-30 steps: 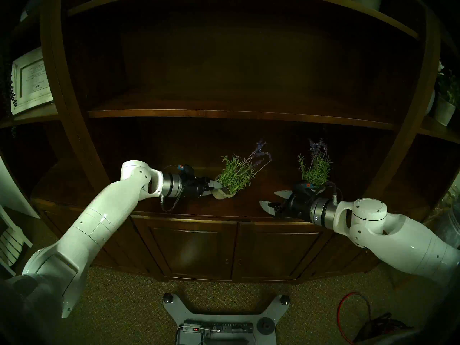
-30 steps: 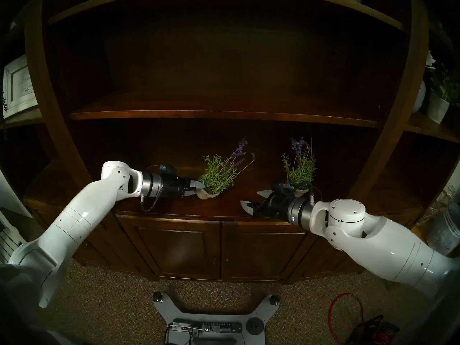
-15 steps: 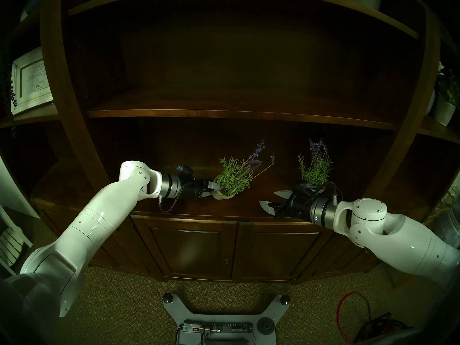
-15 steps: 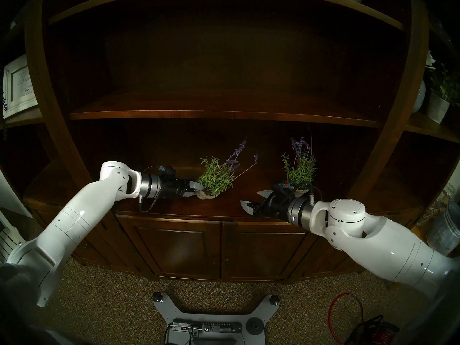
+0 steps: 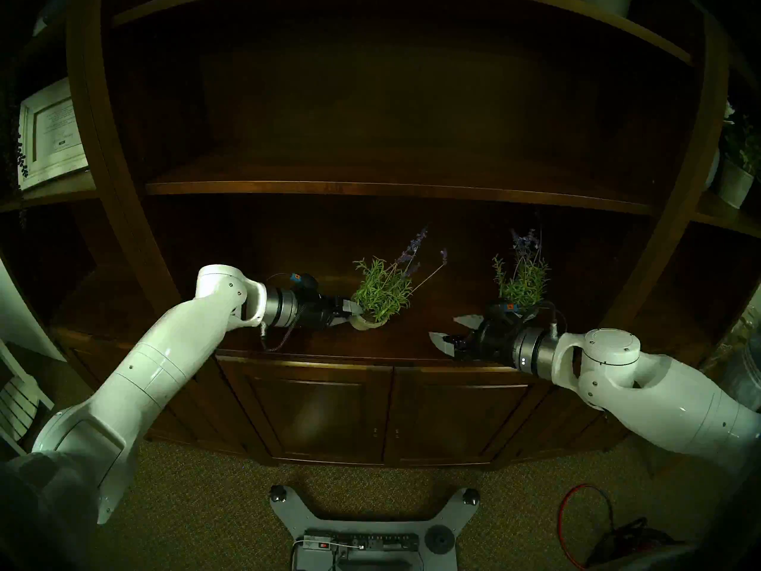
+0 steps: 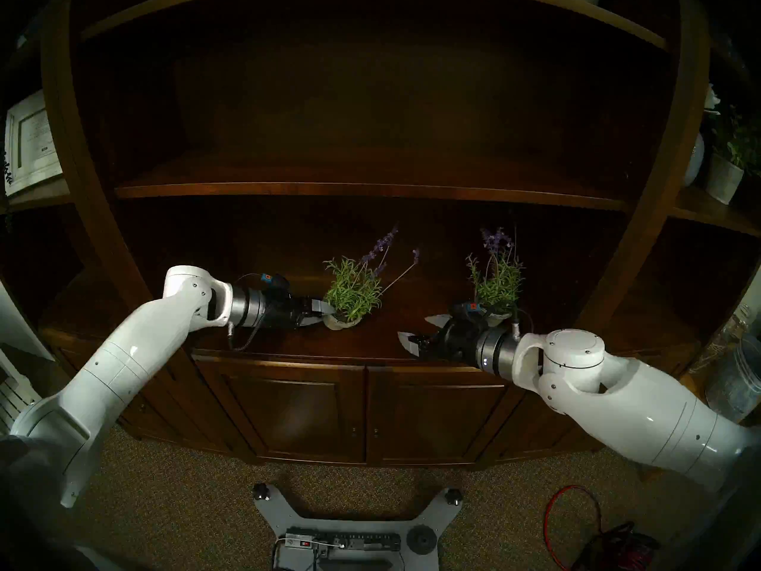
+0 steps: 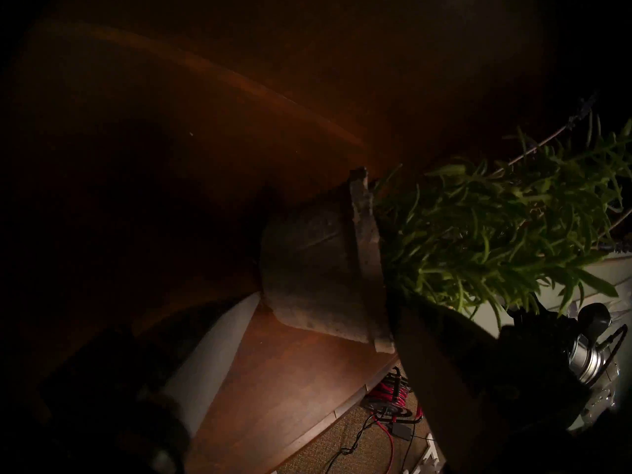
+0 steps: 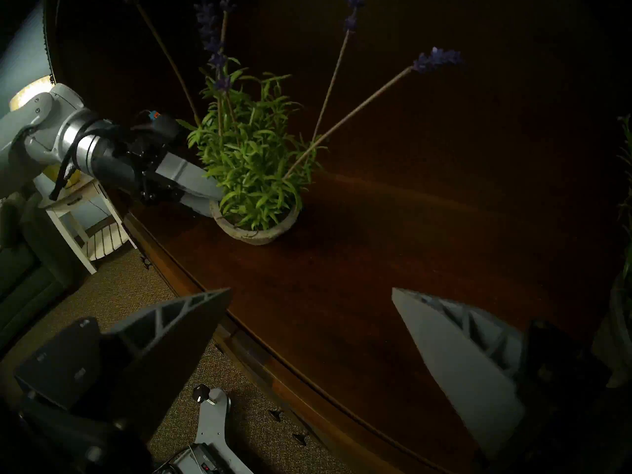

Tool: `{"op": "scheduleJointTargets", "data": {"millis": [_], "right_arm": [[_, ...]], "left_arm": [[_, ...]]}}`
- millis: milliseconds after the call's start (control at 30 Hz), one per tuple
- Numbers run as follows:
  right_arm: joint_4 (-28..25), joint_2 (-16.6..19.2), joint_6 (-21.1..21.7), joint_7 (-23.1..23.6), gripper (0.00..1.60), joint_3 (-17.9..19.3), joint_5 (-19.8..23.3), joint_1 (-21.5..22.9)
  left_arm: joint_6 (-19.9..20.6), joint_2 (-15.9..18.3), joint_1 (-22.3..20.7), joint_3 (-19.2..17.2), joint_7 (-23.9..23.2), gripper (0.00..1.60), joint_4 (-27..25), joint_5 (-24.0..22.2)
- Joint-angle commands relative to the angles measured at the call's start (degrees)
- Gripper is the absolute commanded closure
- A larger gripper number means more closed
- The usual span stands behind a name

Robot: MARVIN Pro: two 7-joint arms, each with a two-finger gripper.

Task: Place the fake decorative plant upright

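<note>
Head views: dark wooden shelf unit [image 5: 383,187] fills the frame, with both arms reaching in from the lower corners.
Worktop: the ledge [image 5: 412,343] above the cabinet doors [image 5: 321,409] carries two potted plants, well apart.
Fake plant: green sprigs with purple flower spikes in a small grey pot [image 5: 366,323], just left of frame centre; second point of view [image 8: 254,232].
Plant pose: tilted, stems leaning toward the upper right; the pot's base looks partly off the worktop on its left side, but the dim light leaves this uncertain.
Left hand [image 5: 350,314]: narrowed onto the pot's rim, one finger above over the foliage edge, one below against the pot's outer wall.
Left wrist view: pot [image 7: 318,275] lies sideways across the middle, its rim toward the right and foliage spilling to the upper right; one pale finger [image 7: 212,360] runs up from the lower left to the pot's base.
Right hand [image 5: 449,329]: spread wide, holding nothing, right of frame centre above the worktop's front edge.
Right wrist view: both fingers [image 8: 461,360] frame the lower corners, far apart, the tilted plant beyond them in the upper middle.
Second plant [image 5: 521,277]: stands upright behind the right hand, its pot mostly hidden.
Floor: carpet [image 5: 206,508] below, with the robot's grey base [image 5: 362,512] at bottom centre and a red cable [image 5: 576,529] at lower right.
</note>
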Motion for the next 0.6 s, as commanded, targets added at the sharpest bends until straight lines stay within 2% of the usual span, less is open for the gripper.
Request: {"op": "scheduleJointTargets", "data": {"millis": [0, 567], "right_arm": [[-0.7, 0.0, -0.9, -0.1, 0.00, 1.3, 0.1, 1.1], [-0.7, 0.0, -0.9, -0.1, 0.00, 1.3, 0.1, 1.1]], "left_arm": [[0.5, -0.4, -1.7, -0.3, 0.4, 0.28, -0.3, -0.2], [0.5, 0.7, -1.2, -0.5, 2.0, 0.26, -2.5, 0.1]]}}
